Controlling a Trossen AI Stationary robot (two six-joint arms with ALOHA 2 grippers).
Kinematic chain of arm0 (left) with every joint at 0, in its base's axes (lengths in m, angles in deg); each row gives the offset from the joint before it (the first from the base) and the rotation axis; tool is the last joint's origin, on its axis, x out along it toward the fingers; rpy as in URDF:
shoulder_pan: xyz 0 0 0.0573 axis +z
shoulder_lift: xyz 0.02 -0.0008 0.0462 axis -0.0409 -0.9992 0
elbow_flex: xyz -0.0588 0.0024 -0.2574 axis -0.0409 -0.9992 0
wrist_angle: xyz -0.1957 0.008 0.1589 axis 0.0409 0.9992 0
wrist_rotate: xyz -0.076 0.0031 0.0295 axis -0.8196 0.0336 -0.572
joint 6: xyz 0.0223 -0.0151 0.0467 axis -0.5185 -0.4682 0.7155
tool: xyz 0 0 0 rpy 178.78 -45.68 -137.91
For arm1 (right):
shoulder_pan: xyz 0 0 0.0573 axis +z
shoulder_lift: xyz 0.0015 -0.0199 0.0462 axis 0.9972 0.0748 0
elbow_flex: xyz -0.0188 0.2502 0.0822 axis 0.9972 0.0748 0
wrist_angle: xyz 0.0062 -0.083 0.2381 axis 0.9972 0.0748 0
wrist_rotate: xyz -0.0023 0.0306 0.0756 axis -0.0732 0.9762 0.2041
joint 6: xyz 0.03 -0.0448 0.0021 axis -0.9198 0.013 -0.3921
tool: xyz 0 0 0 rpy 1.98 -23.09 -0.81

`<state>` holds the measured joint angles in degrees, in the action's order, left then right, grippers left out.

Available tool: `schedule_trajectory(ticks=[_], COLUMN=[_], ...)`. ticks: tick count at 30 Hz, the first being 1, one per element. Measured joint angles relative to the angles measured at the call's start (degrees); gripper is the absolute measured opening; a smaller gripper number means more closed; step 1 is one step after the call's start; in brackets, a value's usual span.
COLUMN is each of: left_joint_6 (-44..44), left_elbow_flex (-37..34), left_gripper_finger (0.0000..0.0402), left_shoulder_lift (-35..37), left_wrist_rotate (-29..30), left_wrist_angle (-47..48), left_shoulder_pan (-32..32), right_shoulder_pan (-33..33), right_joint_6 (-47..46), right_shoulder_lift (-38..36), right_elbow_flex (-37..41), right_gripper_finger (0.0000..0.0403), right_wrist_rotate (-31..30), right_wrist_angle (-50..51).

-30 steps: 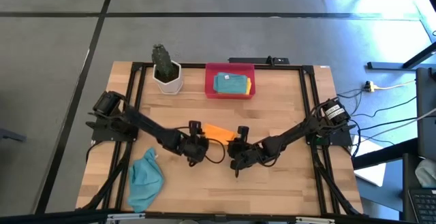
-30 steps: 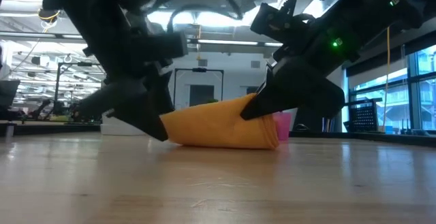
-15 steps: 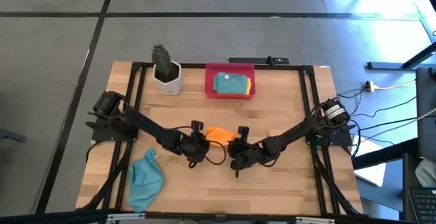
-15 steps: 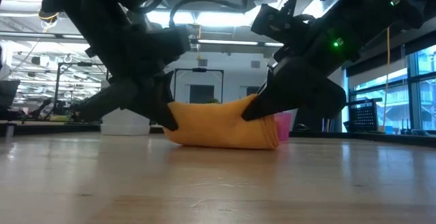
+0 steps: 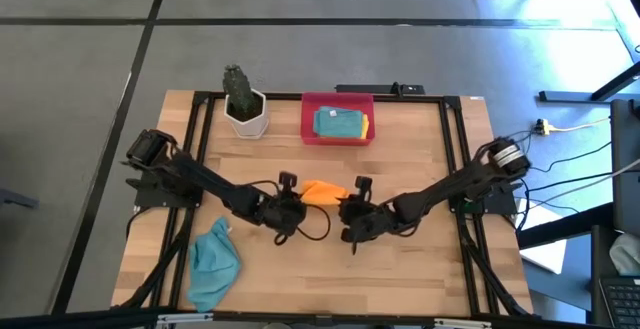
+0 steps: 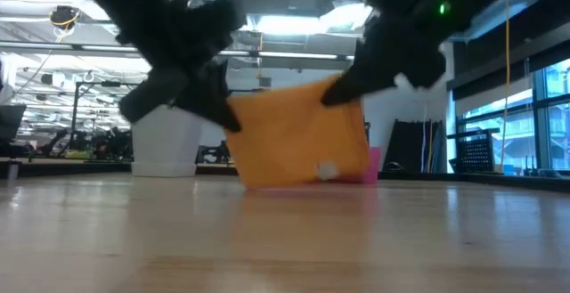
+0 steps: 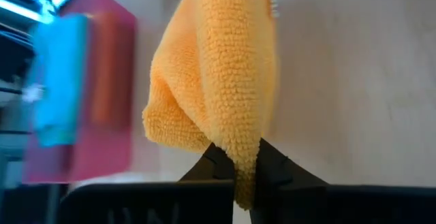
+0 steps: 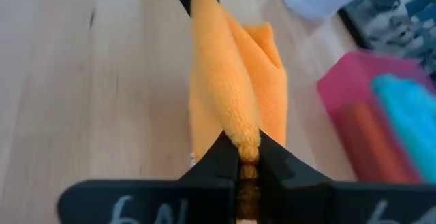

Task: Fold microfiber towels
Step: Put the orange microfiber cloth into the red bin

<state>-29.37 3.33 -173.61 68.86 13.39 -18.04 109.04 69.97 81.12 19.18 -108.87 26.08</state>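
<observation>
An orange microfiber towel hangs between my two grippers at the table's middle, and its lower edge reaches the tabletop. My left gripper is shut on the towel's upper left end and my right gripper on its upper right end. In the high view the towel shows as a narrow strip between them. A teal-blue towel lies crumpled near the table's front left. More folded towels lie in the red tray. My left gripper pinches the orange towel's upper left corner between its two fingers, coming slanting down from the table's left. Several bunched layers rise out of the fingers. The towel hangs below, slack. Its lower edge is at the table. My right gripper pinches the towel's upper right corner between its two fingers, slanting down from the table's right. A thick bunched fold sits in the hold. The towel hangs down from it toward the table.
A white pot with a cactus stands at the far left, beside the red tray at the far middle. Bare wooden tabletop lies at the front right and in front of the grippers.
My left gripper has shut on the orange towel's left end. Both grippers have then gone up, lifting the towel's upper edge, so the low heap now hangs as a taller sheet. Its lower edge has stayed at the table.
</observation>
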Motion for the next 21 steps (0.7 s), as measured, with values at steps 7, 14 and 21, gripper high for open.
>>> schedule_trajectory(ticks=[7,14,21], left_joint_6=[9.1,18.6,28.8], left_elbow_flex=[3.9,7.4,7.9], left_gripper_finger=[0.0001,0.0,0.0], left_shoulder_lift=[5.2,6.2,6.2], left_wrist_rotate=[3.1,1.6,-3.8], left_wrist_angle=[0.1,-0.2,-10.9], left_shoulder_pan=[4.5,17.2,31.2], right_shoulder_pan=[-4.7,-15.9,-31.6], right_joint_6=[5.1,11.7,26.7], right_shoulder_lift=[-8.7,-16.2,-17.5], right_elbow_flex=[0.0,0.0,-0.1], right_gripper_finger=[0.0016,0.0016,0.0016], right_wrist_rotate=[-0.2,0.2,7.4], right_wrist_angle=[5.1,10.0,5.3])
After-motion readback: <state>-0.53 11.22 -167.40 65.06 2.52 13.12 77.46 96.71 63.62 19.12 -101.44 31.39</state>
